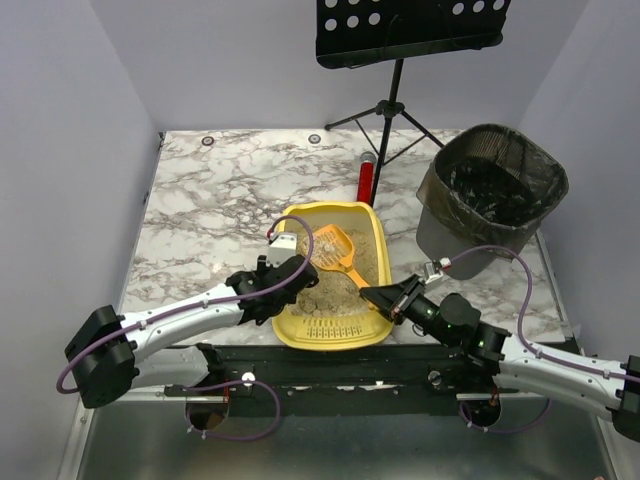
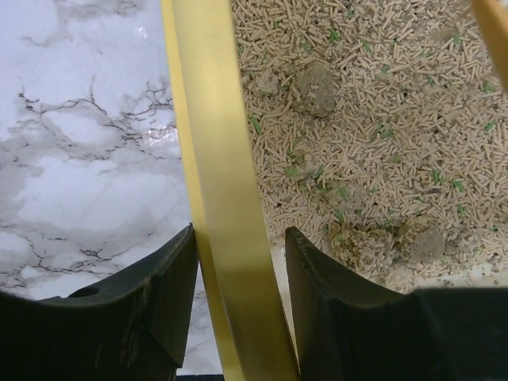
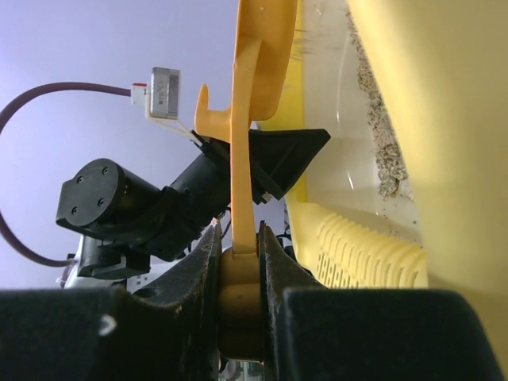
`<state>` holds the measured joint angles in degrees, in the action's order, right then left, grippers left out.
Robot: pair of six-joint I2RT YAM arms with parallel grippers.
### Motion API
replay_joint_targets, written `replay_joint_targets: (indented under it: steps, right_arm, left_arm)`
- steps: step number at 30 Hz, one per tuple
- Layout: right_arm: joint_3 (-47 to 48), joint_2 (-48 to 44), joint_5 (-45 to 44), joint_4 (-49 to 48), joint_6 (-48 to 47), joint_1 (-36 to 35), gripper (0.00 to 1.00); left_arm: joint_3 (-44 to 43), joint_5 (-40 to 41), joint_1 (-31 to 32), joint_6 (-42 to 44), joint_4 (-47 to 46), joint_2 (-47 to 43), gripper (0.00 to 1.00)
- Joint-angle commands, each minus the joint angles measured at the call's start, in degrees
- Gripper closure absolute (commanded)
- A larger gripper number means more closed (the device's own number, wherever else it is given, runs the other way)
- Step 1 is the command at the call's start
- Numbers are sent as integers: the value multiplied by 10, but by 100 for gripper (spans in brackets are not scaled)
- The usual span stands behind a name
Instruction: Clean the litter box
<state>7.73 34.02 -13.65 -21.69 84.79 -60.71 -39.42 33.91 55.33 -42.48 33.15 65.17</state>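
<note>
The yellow litter box lies mid-table with beige pellet litter and grey clumps in it. My left gripper straddles its left wall, one finger outside over the marble and the other finger inside. The jaws have closed in on that wall. My right gripper sits at the box's near right corner, shut on the handle of the orange slotted scoop. The scoop's head is held above the litter. In the right wrist view the handle rises between the pads beside the box's ridged lip.
A black mesh bin with a dark liner stands at the back right. Behind the box lies a red cylinder, next to the tripod foot of a music stand. White walls close the table on three sides.
</note>
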Motion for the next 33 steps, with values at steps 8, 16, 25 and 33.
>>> replay_joint_targets:
  steps: [8, 16, 25, 33]
  right_arm:
    - [-39, -70, -23, 25, -17, -4, 99]
    - [-53, -74, 12, 10, -38, -4, 99]
    - [-4, -37, 15, 18, -95, -4, 99]
    - [-42, 67, 20, -169, -48, -3, 99]
  left_arm:
    - [-32, 69, 28, 26, 18, -35, 52]
    - [-23, 17, 28, 33, -26, -58, 21]
    - [26, 51, 27, -64, -17, -164, 1]
    - [55, 99, 25, -124, 6, -257, 1]
